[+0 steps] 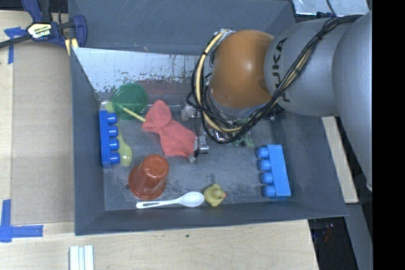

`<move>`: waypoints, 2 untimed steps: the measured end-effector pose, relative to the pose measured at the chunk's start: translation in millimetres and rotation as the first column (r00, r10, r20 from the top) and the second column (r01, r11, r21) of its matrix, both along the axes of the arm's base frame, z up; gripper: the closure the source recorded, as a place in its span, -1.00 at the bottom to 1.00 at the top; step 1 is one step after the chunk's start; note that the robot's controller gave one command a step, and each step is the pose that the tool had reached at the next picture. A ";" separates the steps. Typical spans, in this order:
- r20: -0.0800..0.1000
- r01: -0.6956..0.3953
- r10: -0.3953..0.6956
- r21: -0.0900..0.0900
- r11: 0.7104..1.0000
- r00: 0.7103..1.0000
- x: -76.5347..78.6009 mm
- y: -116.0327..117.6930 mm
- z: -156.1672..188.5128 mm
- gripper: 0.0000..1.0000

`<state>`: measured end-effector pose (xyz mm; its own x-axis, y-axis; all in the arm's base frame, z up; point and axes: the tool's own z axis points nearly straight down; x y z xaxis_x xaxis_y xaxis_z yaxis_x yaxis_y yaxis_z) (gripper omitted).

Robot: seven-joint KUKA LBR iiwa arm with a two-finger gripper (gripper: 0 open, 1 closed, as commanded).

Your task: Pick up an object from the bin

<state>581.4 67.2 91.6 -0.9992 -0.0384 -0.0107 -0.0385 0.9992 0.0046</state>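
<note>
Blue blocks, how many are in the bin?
2. The left blue block lies along the left wall, below the green cup; the right blue block lies near the right wall. The robot arm may hide more.

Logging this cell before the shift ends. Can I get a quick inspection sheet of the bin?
Surface: grey bin, back wall speckled.
Job's things: red cloth, crumpled, mid-bin.
Clutter: green cup, orange cup, white spoon, left blue block, right blue block.
Gripper: gripper beside the cloth's right edge.
Cables: cables looped round the orange cover.
Surroundings: blue clamp at top left, silver sheet at top right.
</note>
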 end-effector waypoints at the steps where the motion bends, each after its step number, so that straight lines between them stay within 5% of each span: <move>1: -0.004 -0.106 0.106 -0.004 0.994 0.994 -8.5 19.2 -8.6 1.00; 2: -0.004 -0.105 0.105 -0.004 0.994 0.994 -8.5 19.2 -8.6 -1.00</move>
